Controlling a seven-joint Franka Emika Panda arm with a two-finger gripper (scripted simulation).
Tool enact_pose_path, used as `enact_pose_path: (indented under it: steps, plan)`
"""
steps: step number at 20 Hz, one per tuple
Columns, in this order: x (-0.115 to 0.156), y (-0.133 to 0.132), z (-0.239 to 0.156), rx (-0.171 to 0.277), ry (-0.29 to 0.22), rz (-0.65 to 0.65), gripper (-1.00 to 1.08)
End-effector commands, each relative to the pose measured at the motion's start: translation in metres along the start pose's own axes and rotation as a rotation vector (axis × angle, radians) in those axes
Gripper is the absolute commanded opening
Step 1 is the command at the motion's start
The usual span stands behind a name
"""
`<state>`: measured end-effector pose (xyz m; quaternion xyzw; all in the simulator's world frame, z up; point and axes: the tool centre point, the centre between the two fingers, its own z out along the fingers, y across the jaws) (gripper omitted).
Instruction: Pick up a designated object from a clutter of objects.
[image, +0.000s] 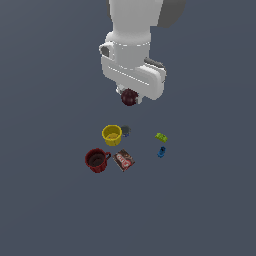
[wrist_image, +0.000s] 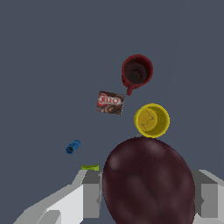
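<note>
The dark maroon ball (image: 129, 97) hangs under my white gripper (image: 131, 96), well above the surface. In the wrist view the ball (wrist_image: 148, 183) fills the space between my two grey fingers (wrist_image: 91, 194), which press on its sides. The gripper is shut on it. Below lie the yellow cup (image: 112, 135), the red mug (image: 96, 160) and the dark-red flat packet (image: 123, 160). A tiny grey-blue item (image: 126, 130) sits right behind the yellow cup.
A small green block (image: 161, 137) and a small blue piece (image: 161, 152) lie at the exterior view's right of the cup. In the wrist view the blue piece (wrist_image: 72, 147) and green block (wrist_image: 90, 167) show beside one finger. The floor is a plain dark grey.
</note>
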<state>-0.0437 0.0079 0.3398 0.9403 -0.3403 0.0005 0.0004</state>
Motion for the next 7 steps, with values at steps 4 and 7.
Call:
enact_pose_path:
  steps: [4,7]
  plan:
    - [-0.0038,-0.0055,-0.017,0.0,-0.001,0.0,-1.0]
    - [-0.0042,-0.0064,-0.0192,0.0,-0.001,0.0,-1.0]
